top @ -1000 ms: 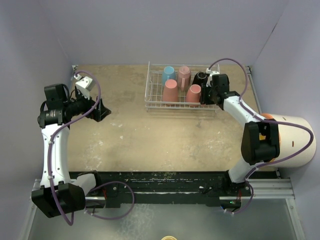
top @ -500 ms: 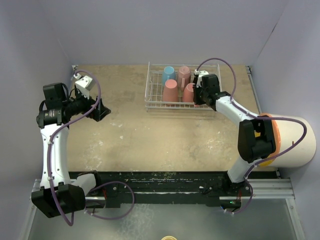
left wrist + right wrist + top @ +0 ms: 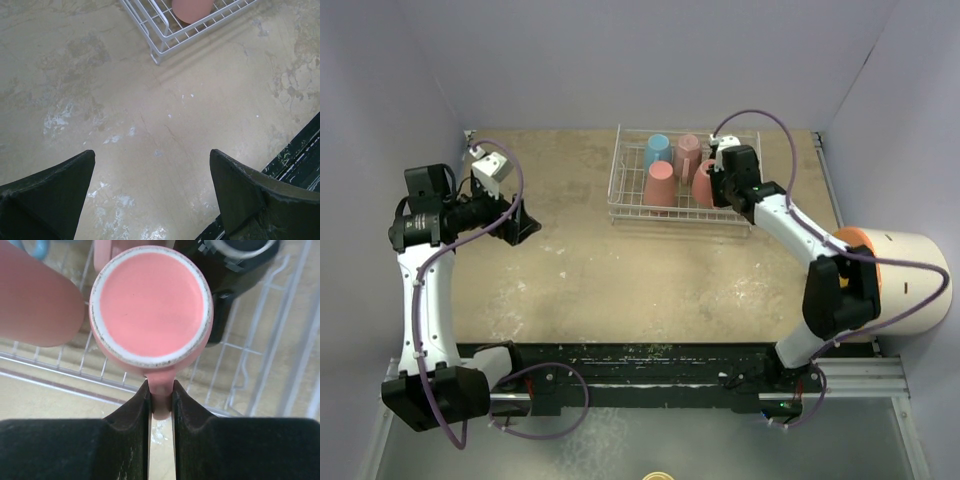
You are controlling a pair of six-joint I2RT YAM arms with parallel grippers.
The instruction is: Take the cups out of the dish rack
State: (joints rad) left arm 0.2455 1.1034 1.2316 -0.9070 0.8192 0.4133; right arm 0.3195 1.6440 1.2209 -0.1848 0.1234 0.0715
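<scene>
Fingers of the right gripper are closed tight on the handle of a salmon mug, which sits inverted with its flat, pale-rimmed base turned toward the wrist camera. That mug is inside the dish rack, at the near right of the group, with the rack's wires showing beneath and beside it. A black mug lies just behind it to the right, close enough that I cannot tell whether the two touch. A second pink mug stands upside down to its left in the near row. Behind, in the far row, are a light blue mug and a third pink mug. From above, the right arm reaches over the rack's right end.

The left gripper hangs over the bare, mottled tabletop, well apart from the rack, with its jaws spread wide and nothing between them. A white cylinder with an orange end lies at the table's right edge.
</scene>
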